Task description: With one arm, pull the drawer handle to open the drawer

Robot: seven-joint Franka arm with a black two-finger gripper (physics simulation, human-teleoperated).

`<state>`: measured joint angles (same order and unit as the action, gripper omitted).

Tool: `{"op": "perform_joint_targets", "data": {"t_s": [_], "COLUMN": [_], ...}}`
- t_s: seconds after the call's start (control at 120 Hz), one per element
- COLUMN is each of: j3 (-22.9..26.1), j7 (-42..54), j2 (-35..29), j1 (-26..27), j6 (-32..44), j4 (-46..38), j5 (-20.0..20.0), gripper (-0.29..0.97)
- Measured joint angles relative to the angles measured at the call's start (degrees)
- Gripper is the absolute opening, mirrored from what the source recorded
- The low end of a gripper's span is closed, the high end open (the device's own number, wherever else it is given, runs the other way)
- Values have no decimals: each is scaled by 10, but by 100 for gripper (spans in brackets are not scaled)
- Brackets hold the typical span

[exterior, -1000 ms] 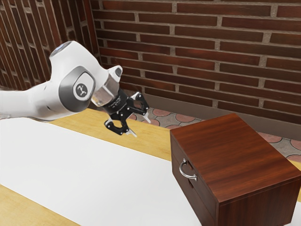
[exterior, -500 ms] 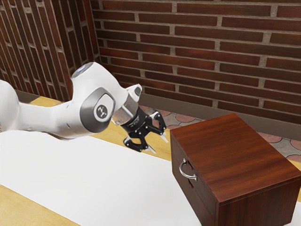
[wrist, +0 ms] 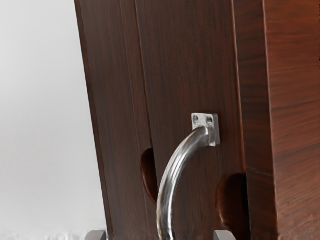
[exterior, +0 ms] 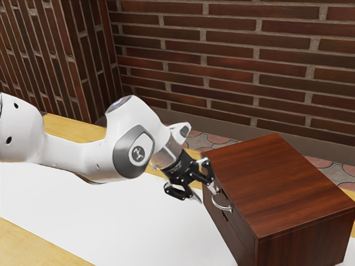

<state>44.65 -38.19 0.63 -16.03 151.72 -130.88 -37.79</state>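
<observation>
Lighting: bright, even, diffuse. The surface [exterior: 83, 210] beneath the tool [exterior: 191, 185]: washed to near-featureless white. The arm [exterior: 83, 149]: soft grey shading on its underside. The drawer handle [wrist: 172, 175] ahead of the tool: bright streak of glare. The cabinet top [exterior: 277, 177]: mild sheen. The recesses [wrist: 149, 172] beside the handle: dark.

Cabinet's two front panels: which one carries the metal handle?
The upper panel, beside the cabinet's top, bears the curved handle; the lower panel, by the table, has none.

You see red brick walls [exterior: 249, 61] behind, a stone-paved floor [exterior: 202, 138], and a white-topped wooden table [exterior: 22, 249].
</observation>
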Motion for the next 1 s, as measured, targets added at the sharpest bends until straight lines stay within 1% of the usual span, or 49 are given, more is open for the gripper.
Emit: {"op": "perform_joint_targets", "data": {"t_s": [0.158,0.433,1.0], "j3": [0,-1,-1], "j7": [22,49,78], "j2": [14,24,27], "j1": [24,-28,-7], "j6": [10,22,29], "j4": [0,1,-3], "j5": [0,1,0], "gripper": [21,20,17]}}
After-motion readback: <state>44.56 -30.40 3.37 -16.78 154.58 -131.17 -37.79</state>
